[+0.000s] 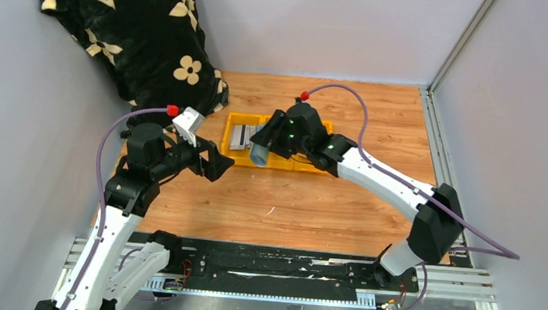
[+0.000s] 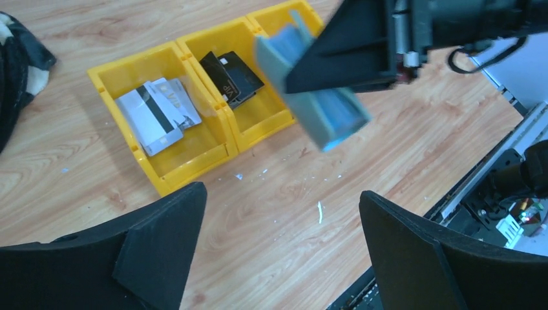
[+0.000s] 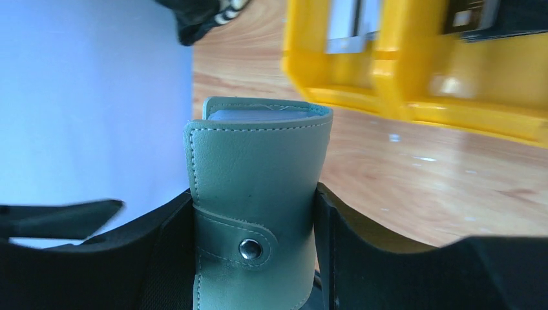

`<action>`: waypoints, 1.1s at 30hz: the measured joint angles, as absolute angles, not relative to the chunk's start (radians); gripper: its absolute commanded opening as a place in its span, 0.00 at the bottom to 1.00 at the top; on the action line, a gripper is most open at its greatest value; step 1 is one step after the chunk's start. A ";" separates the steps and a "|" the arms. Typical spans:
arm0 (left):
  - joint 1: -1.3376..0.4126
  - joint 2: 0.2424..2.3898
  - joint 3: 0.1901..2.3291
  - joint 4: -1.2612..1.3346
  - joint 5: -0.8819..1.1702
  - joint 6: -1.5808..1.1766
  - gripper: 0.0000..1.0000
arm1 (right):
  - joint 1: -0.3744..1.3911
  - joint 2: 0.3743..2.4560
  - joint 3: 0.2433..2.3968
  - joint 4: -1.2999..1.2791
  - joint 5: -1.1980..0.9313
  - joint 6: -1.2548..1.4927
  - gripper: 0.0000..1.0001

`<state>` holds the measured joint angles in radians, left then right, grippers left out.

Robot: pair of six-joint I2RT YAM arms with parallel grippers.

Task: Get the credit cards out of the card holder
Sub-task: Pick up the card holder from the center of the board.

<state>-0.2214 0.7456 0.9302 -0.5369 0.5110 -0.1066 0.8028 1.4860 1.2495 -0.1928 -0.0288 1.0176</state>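
My right gripper [image 1: 266, 146] is shut on the grey-green card holder [image 1: 259, 155] and holds it in the air over the front of the yellow bins. In the right wrist view the card holder [image 3: 258, 161] stands between my fingers [image 3: 352, 245], with its snap tab facing the camera. Pale blue-grey inner layers show at its top; I cannot tell whether they are cards. The card holder also shows in the left wrist view [image 2: 320, 106]. White cards [image 2: 155, 113] lie in the left bin and black cards [image 2: 232, 76] in the middle bin. My left gripper [image 2: 281, 203] is open and empty above the table, to the left of the bins.
A row of yellow plastic bins [image 1: 239, 118] sits mid-table, also in the left wrist view [image 2: 194, 161]. A black blanket with cream flowers [image 1: 135, 31] hangs at the far left. A black rail [image 1: 279, 267] runs along the near edge. Grey walls enclose the table.
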 measured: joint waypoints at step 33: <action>-0.468 0.734 0.911 -0.457 0.105 -0.278 0.30 | 1.005 1.652 1.498 -0.070 0.080 1.243 0.62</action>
<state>-0.4683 0.7338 0.9108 -0.4572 0.1055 -0.2783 1.0054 1.6516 1.4982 -0.0700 0.0799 1.2427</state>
